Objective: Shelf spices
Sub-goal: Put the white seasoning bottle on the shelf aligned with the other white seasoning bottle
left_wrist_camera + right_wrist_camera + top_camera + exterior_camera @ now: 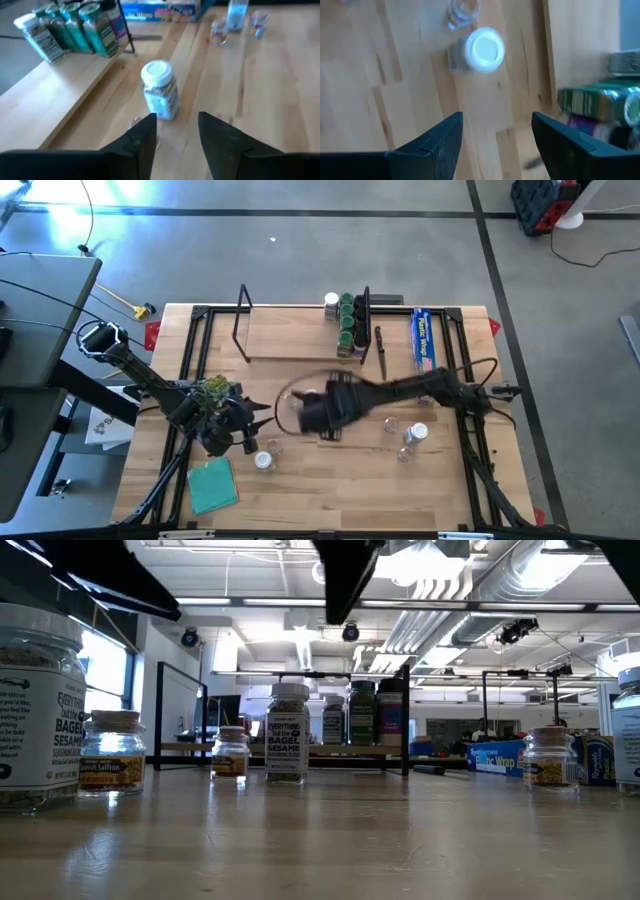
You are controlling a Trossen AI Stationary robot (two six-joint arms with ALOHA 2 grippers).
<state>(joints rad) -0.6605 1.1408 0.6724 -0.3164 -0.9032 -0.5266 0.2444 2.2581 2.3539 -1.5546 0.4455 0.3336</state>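
A spice jar with a white lid [159, 90] stands upright on its base on the table, just beyond my left gripper [177, 120], which is open and clear of it. My right gripper [497, 122] hangs open above that same jar [482, 50], with nothing between its fingers. The shelf [290, 335] lies at the table's far side; several spices [346, 320] stand in a cluster by its right wire frame [75, 30]. Other loose jars stand on the table [415, 432] [265, 460].
A long blue wrap box [423, 340] lies to the right of the shelf, with a dark pen-like object [381, 350] beside it. A green flat packet [212, 485] lies near the front left. A green leafy bunch [212, 390] sits by my left arm.
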